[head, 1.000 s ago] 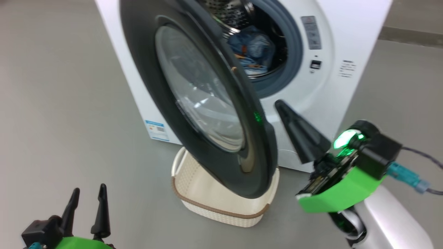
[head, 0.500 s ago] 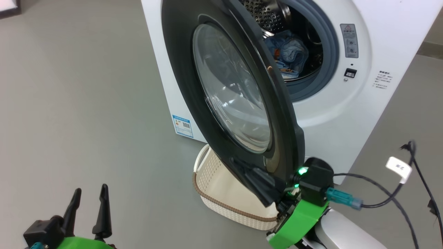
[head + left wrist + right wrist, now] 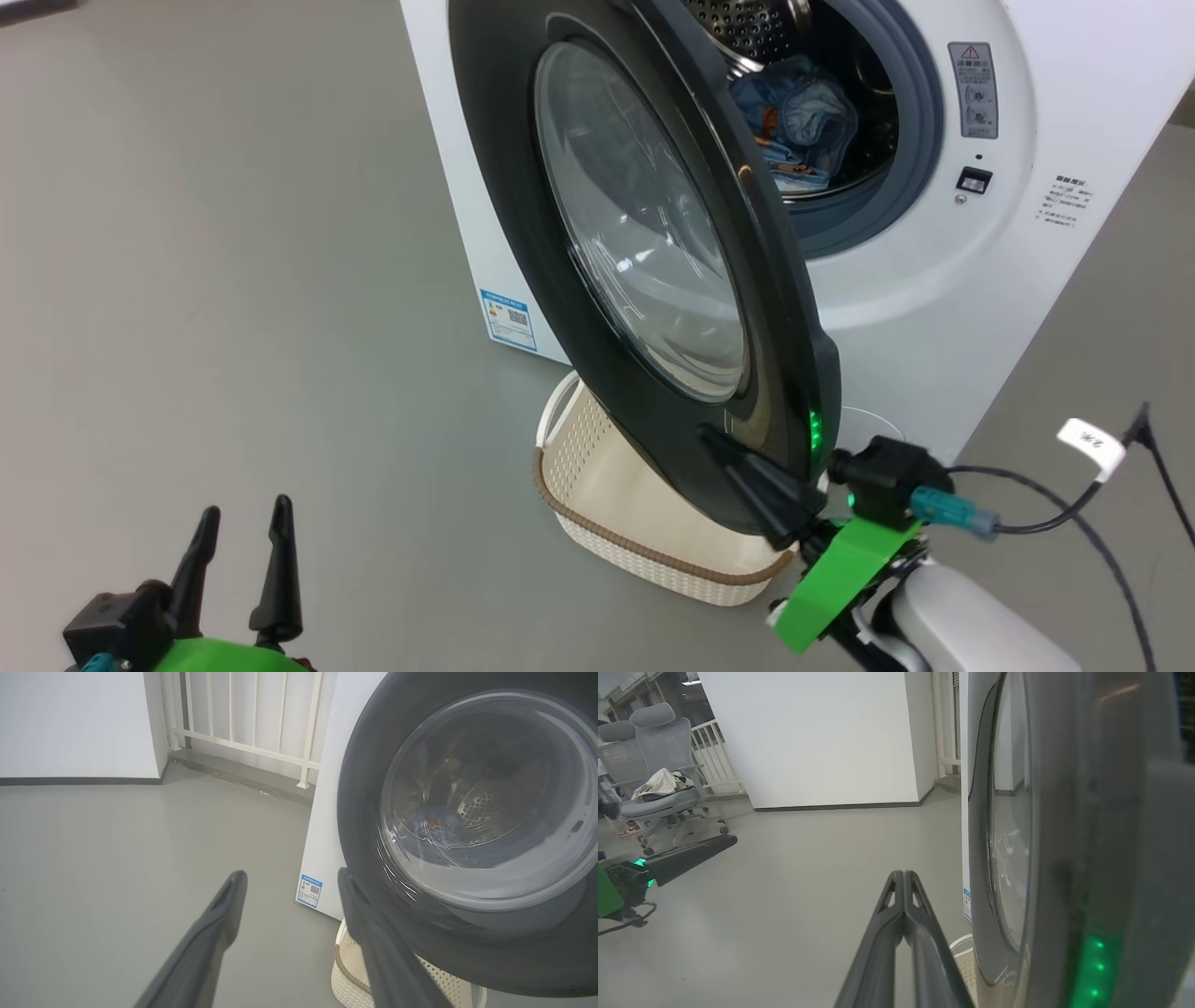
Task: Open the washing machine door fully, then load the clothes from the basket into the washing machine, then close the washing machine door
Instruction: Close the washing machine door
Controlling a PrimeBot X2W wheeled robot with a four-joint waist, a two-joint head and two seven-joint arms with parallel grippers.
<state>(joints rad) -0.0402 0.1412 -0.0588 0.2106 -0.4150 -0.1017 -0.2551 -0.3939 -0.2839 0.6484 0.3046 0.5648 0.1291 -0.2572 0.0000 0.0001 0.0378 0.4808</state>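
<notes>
Head view: right gripper [image 3: 717,441] (closed) beside door [image 3: 509,187] face.

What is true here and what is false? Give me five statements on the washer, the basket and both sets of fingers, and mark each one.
1. The door of the washer stands partly open. True.
2. The basket is piled with clothes. False: what shows of its inside is bare, and the blue clothes lie in the drum.
3. The right fingers are pressed shut. True.
4. The left fingers hold a cloth. False: they are spread open with nothing between them.
5. The basket sits on top of the washer. False: it stands on the floor, under the door's lower edge.
</notes>
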